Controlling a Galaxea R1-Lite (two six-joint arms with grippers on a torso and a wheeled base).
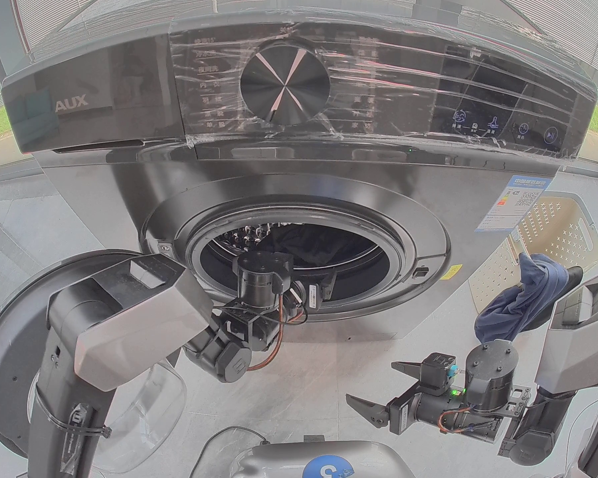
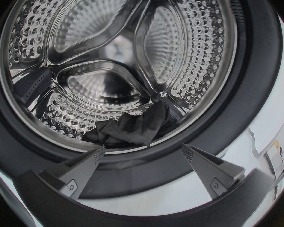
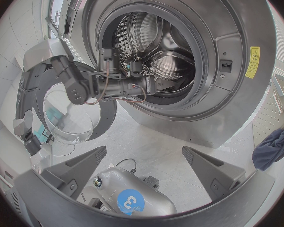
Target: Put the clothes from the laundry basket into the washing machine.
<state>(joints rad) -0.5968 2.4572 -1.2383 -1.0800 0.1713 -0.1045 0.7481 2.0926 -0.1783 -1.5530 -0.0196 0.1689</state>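
The washing machine (image 1: 299, 187) stands with its round opening uncovered. A dark garment (image 2: 132, 128) lies at the bottom front of the steel drum (image 2: 116, 48) and shows through the opening as dark cloth (image 1: 315, 243). My left gripper (image 2: 142, 148) is open and holds nothing. It sits at the drum's lower rim (image 1: 322, 290), facing in. A blue garment (image 1: 521, 297) hangs over the rim of the white laundry basket (image 1: 565, 227) on the right. My right gripper (image 1: 379, 386) is open and holds nothing, low over the floor, left of the basket.
The machine's door (image 1: 20, 366) is swung open to the left, its glass bowl (image 3: 69, 114) beside my left arm. Grey tiled floor (image 3: 167, 148) stretches in front of the machine. The basket leans against the machine's right side.
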